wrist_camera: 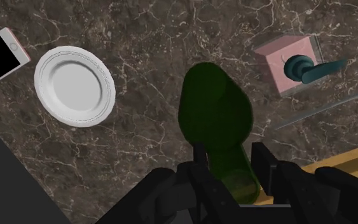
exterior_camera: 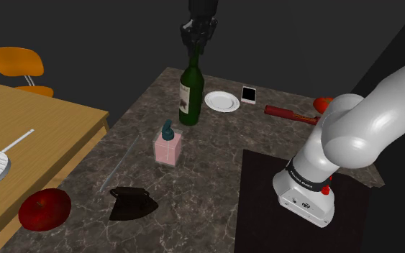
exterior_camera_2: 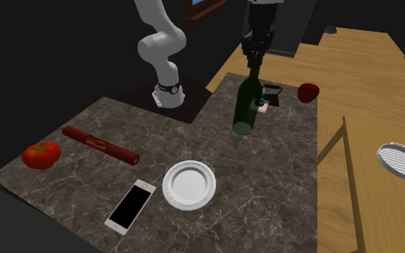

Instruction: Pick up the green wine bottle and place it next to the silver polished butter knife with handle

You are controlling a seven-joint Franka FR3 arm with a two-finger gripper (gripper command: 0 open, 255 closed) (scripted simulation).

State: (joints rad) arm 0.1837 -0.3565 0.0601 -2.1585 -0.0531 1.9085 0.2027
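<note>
My gripper (exterior_camera: 198,43) is clamped on the neck of the green wine bottle (exterior_camera: 190,92), which is upright above the dark marble counter (exterior_camera: 215,165), between the white plate (exterior_camera: 222,101) and the pink soap dispenser (exterior_camera: 167,147). I judge it heavy, stiff, slick and breakable. Held this high it could swing, so I'd grip firmly and carry it slowly toward the thin silver knife (exterior_camera: 120,164).
</note>
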